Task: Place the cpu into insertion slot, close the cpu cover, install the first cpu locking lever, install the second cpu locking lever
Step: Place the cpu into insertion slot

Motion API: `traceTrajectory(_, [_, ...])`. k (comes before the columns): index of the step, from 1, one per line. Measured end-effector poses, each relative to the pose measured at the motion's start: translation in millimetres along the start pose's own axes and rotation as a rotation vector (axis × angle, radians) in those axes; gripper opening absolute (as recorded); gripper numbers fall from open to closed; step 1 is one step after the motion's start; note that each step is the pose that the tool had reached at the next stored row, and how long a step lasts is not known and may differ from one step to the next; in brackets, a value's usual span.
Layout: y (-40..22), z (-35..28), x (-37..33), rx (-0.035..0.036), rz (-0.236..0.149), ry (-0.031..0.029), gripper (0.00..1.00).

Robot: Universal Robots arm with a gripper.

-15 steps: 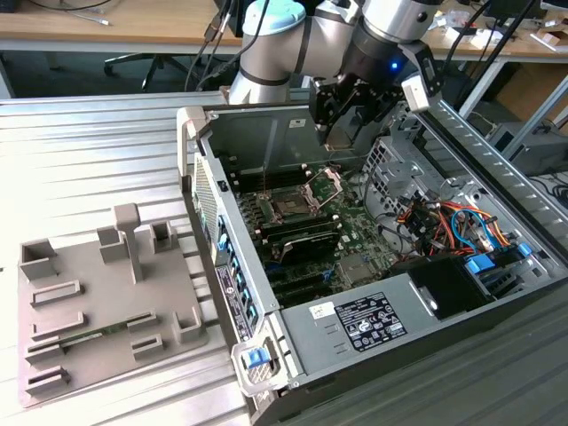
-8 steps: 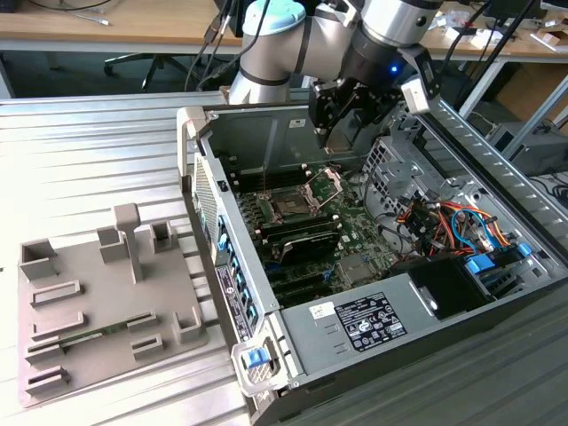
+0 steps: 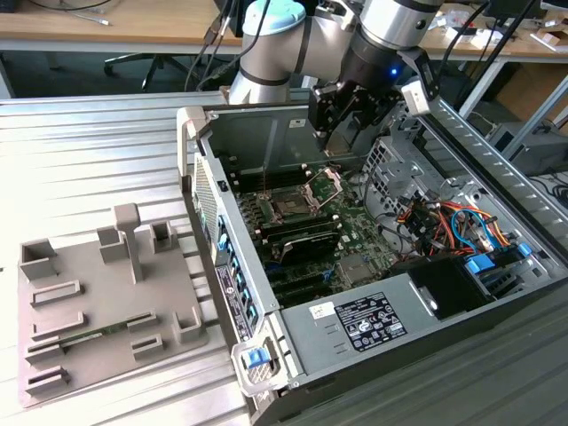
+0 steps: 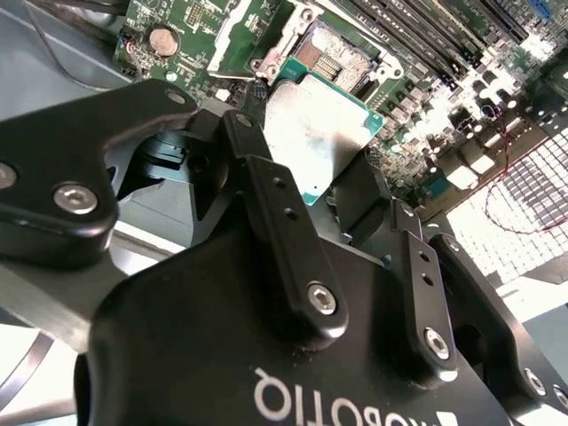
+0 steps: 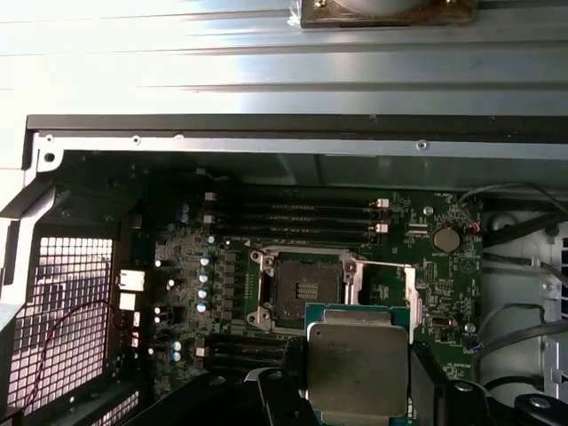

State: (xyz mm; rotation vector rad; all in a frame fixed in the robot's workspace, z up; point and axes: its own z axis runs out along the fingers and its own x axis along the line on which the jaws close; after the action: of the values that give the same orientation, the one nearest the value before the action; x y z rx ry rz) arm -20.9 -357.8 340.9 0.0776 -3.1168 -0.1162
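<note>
My gripper [image 3: 335, 140] hangs inside the open computer case, above the motherboard [image 3: 355, 232]. It is shut on the cpu [image 4: 312, 133], a flat silver-grey square held by two opposite edges between the black fingers [image 4: 266, 191]. In the first wrist view the cpu [image 5: 358, 359] sits just short of the open insertion slot [image 5: 302, 288], not over it. The slot [image 3: 288, 209] is bare, its dark contact field showing. The cpu cover [image 3: 325, 184] stands raised at the slot's edge, on the exterior view's right.
The case's metal walls [image 3: 209, 191] surround the board. Memory slots [image 5: 302, 213] and a coin battery [image 5: 445, 238] lie beside the slot. A power supply [image 3: 373, 315] and coloured cables [image 3: 453, 222] fill the case's near right. A grey fixture plate [image 3: 89, 302] lies outside on the left.
</note>
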Motion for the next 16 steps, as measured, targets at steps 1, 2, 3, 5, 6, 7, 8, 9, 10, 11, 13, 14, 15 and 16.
traceTrajectory(1, [0.0, 0.2, 0.0, 0.012, 0.0, 0.0006, 0.55])
traceTrajectory(2, [0.0, 0.2, 0.0, 0.0222, 0.001, 0.0011, 0.55])
traceTrajectory(3, [0.0, 0.4, 0.0, 0.038, 0.001, 0.0018, 0.55])
traceTrajectory(5, [-0.1, 1.0, 0.0, 0.0512, 0.001, 0.0024, 0.55])
traceTrajectory(6, [-0.1, 1.6, -0.1, 0.0518, 0.001, 0.0025, 0.55])
traceTrajectory(7, [-0.2, 2.1, 0.0, 0.0519, 0.001, 0.0025, 0.55])
traceTrajectory(8, [-0.2, 2.4, 0.0, 0.052, 0.001, 0.0026, 0.55])
traceTrajectory(9, [-0.2, 3.1, 0.0, 0.0519, 0.001, 0.0026, 0.55])
traceTrajectory(10, [-0.3, 3.5, -0.1, 0.0519, 0.001, 0.0026, 0.55])
traceTrajectory(11, [-0.3, 4.0, -0.1, 0.0519, 0.001, 0.0025, 0.55])
traceTrajectory(13, [-0.4, 4.8, -0.1, 0.0519, 0.0, 0.0026, 0.55])
traceTrajectory(14, [-0.4, 5.0, -0.1, 0.0519, 0.0, 0.0026, 0.55])
traceTrajectory(15, [-0.4, 5.3, -0.1, 0.052, 0.0, 0.0026, 0.55])
traceTrajectory(16, [-0.4, 5.5, -0.1, 0.0519, 0.0, 0.0026, 0.55])
